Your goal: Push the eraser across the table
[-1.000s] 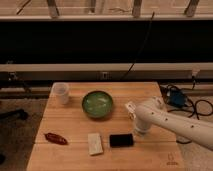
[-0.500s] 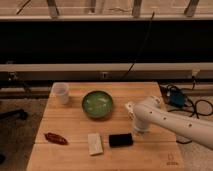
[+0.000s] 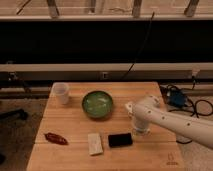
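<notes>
The eraser [image 3: 120, 140], a small flat black block, lies on the light wooden table [image 3: 75, 120] near its front edge, at the middle. My white arm comes in from the right. My gripper [image 3: 139, 129] points down just right of the eraser, close to its right end. I cannot tell whether it touches the eraser.
A pale whitish-green block [image 3: 94, 143] lies just left of the eraser. A green bowl [image 3: 97, 103] sits behind them. A white cup [image 3: 61, 93] stands at the back left. A red-brown object [image 3: 55, 138] lies at the front left. Cables and a blue item [image 3: 176, 97] lie right of the table.
</notes>
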Action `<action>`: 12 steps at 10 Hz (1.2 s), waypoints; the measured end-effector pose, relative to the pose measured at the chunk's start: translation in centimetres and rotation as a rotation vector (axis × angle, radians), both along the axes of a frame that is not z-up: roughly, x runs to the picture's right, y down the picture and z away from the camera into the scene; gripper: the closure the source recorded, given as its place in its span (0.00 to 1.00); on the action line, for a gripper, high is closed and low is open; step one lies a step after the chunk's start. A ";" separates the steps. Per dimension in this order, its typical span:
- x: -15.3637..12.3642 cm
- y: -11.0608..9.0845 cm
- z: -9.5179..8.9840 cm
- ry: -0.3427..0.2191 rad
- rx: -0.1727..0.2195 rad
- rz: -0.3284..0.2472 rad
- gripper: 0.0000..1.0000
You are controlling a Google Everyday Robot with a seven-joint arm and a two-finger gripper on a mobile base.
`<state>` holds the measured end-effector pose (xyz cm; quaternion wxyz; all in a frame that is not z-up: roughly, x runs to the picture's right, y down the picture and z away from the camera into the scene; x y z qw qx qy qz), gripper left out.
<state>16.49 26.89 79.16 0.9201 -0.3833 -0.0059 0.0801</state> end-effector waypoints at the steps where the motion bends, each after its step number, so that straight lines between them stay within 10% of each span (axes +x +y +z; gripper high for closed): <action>1: -0.1 -0.1 0.0 -0.004 0.001 -0.006 1.00; 12: -1.2 -0.4 0.4 -0.049 0.003 -0.081 1.00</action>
